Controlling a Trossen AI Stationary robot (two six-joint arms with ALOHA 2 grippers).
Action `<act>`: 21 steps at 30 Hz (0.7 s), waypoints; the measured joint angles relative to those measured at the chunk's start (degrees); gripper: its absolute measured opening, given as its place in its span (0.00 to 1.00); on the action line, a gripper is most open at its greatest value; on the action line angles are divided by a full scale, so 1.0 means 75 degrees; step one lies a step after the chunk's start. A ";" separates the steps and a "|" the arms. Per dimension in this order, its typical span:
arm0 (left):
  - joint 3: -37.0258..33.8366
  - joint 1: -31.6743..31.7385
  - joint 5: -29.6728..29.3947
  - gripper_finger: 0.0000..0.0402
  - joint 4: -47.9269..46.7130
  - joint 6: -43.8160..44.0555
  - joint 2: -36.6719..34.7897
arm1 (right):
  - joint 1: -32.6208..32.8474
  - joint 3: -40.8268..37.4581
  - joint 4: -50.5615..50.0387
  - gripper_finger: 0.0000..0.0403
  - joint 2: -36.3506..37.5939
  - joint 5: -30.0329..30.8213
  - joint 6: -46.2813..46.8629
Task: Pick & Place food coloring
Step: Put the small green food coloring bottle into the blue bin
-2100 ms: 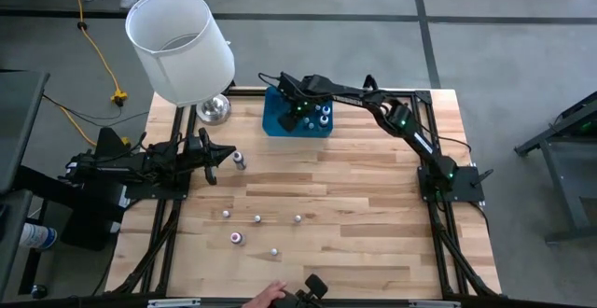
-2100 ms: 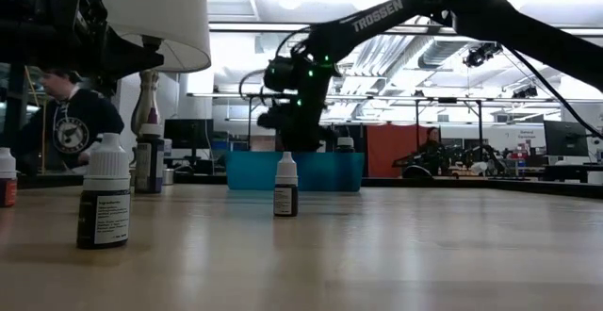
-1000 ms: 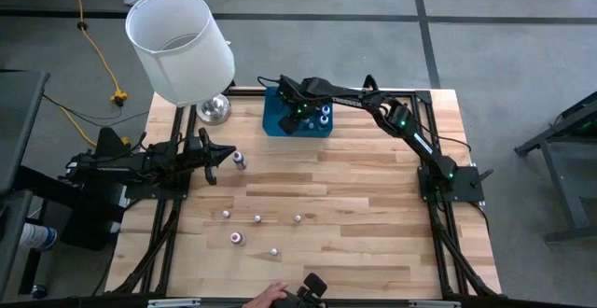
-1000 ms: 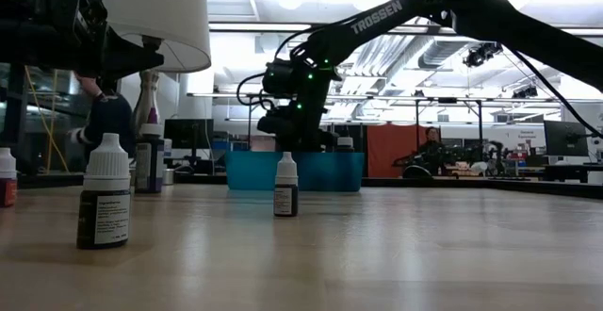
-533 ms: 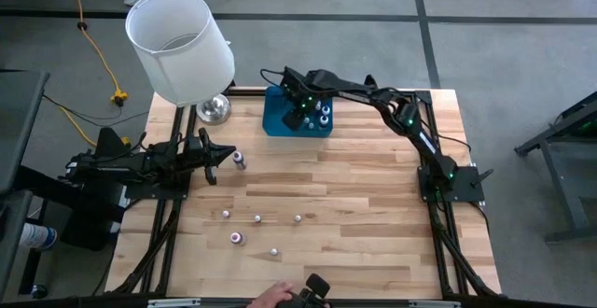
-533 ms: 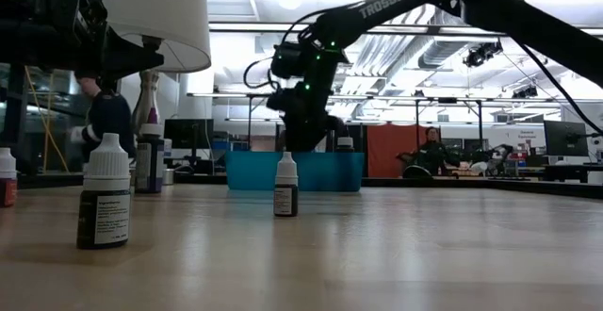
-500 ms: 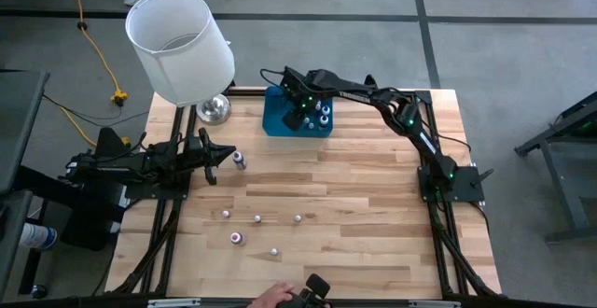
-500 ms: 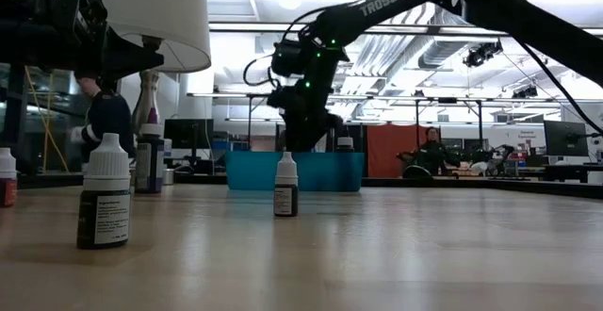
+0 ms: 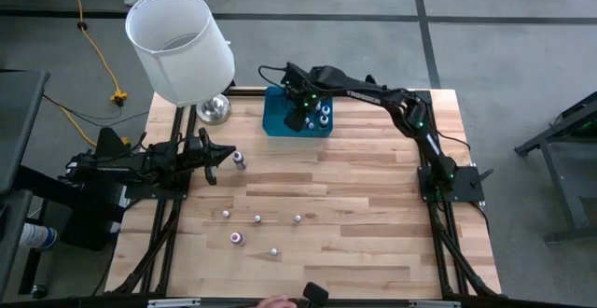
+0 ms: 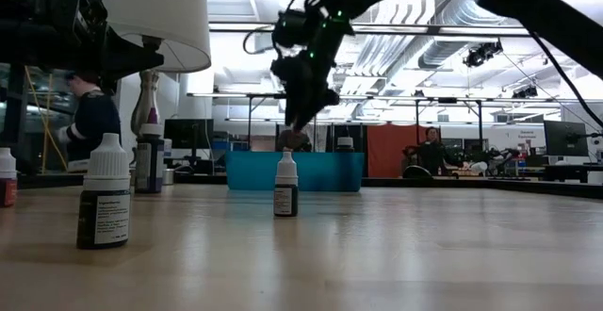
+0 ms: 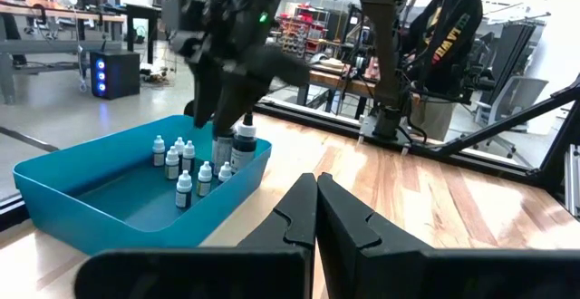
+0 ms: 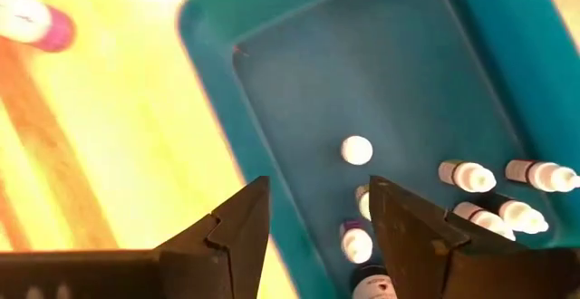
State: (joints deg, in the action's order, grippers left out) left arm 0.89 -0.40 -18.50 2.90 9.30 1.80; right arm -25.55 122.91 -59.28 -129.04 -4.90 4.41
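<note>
A: How are the two arms posing?

B: The right arm is reaching from its base at the right edge of the bench (image 9: 373,215) toward the upper centre of the high view, where the right pincer (image 9: 297,112) is hanging over the teal tray (image 9: 276,121). Its fingers (image 12: 237,226) are standing apart with nothing between them. In the low view the same pincer (image 10: 300,132) is pointing down above the tray (image 10: 330,171). The left arm is lying along the left edge of the bench, with the left pincer (image 9: 224,155) pressed together and holding nothing.

A: Where is the food coloring sitting?

B: Several white-capped bottles (image 12: 471,176) are standing in the tray, clustered at its right end in the high view (image 9: 323,114). One dark bottle (image 9: 239,161) is standing on the bench just beside the left pincer. Five more bottles (image 9: 257,219) are standing scattered, apart from one another, in the lower centre of the high view.

A: What else is occupying the scene?

B: A lamp with a white shade (image 9: 180,45) and a shiny metal base (image 9: 214,110) is standing at the upper left corner of the bench, near the tray. In the low view the near bottle (image 10: 106,204) is filling the lower left, and another (image 10: 285,186) is standing in front of the tray.
</note>
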 joint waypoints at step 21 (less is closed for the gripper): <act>0.0000 0.0002 0.0000 0.00 0.0000 0.0000 -0.0001 | 0.1789 0.0003 -0.1505 0.43 0.1291 -0.0008 -0.0437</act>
State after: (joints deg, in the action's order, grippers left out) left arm 0.89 -0.39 -18.50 2.90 9.30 1.79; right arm -12.13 122.93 -70.57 -119.36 -4.96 1.14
